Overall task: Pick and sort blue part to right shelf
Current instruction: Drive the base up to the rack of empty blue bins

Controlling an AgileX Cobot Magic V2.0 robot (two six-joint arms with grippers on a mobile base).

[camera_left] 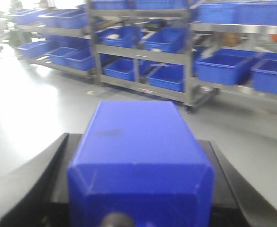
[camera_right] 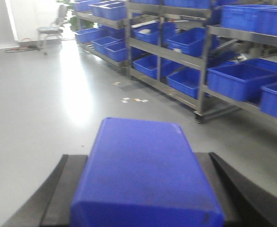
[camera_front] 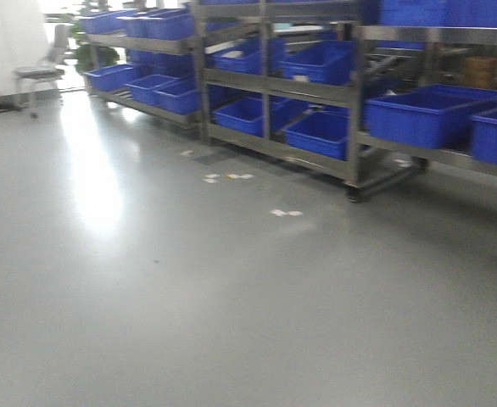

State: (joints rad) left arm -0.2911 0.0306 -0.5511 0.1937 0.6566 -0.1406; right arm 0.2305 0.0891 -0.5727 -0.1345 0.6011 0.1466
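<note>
A blue part (camera_left: 138,170), a smooth box-shaped block, fills the left wrist view, and my left gripper (camera_left: 137,142) is shut on it, with black fingers (camera_left: 58,165) on either side. The right wrist view shows the same kind of blue part (camera_right: 143,184) held between the black fingers (camera_right: 63,184) of my shut right gripper (camera_right: 138,156). The right shelf (camera_front: 435,34), a steel rack with large blue bins (camera_front: 427,114), stands across the floor at the far right. Its flat rail (camera_right: 242,35) and bins (camera_left: 223,66) also show in both wrist views. Neither gripper appears in the front view.
Two more steel racks (camera_front: 265,85) with smaller blue bins (camera_front: 321,131) run to the left of it. White scraps (camera_front: 231,176) lie on the grey floor (camera_front: 189,297). A chair (camera_front: 38,76) stands at the far left by the wall.
</note>
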